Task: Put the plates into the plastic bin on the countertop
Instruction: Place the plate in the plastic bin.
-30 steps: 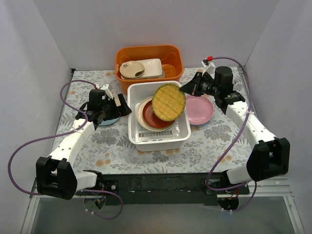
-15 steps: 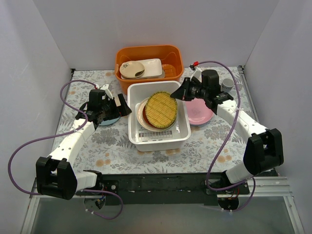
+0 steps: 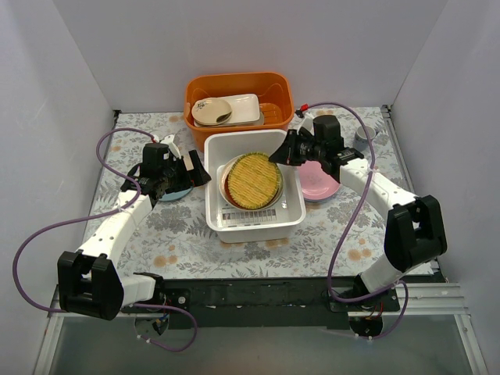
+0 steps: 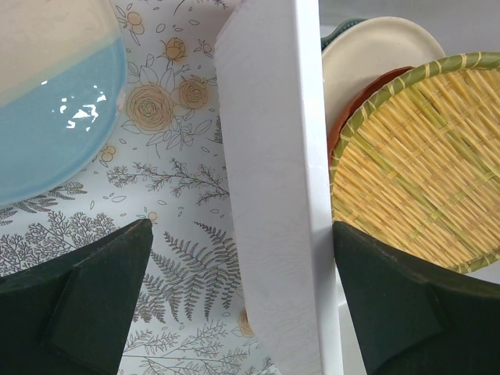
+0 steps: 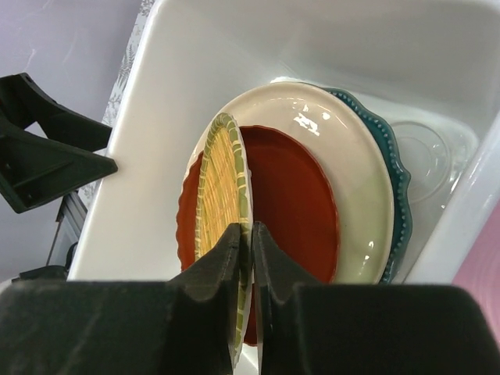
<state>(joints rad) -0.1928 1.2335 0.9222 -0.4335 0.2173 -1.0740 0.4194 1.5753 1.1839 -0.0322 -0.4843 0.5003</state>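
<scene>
One more going down: my yellow plate (image 3: 252, 180) is still tilted over the stack (image 5: 312, 187) in the plastic bin (image 3: 258, 232), right gripper (image 5: 248, 234) still pinching its rim; left gripper (image 4: 242, 230) wide open, empty.

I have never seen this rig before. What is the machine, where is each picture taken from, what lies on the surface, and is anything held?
The machine is a left arm and a right arm, bolted side by side at the near edge. One picture looks down from above and behind them. The other two come from a camera on each wrist.

On the flowered countertop stand a white bin and an orange tub. Stacked in the bin are a teal plate, a cream plate and a red-brown plate.

The right hand pinches the rim of a yellow woven plate over that stack. The left hand is open and empty beside the bin. A pink plate and a light blue plate lie outside the bin.
</scene>
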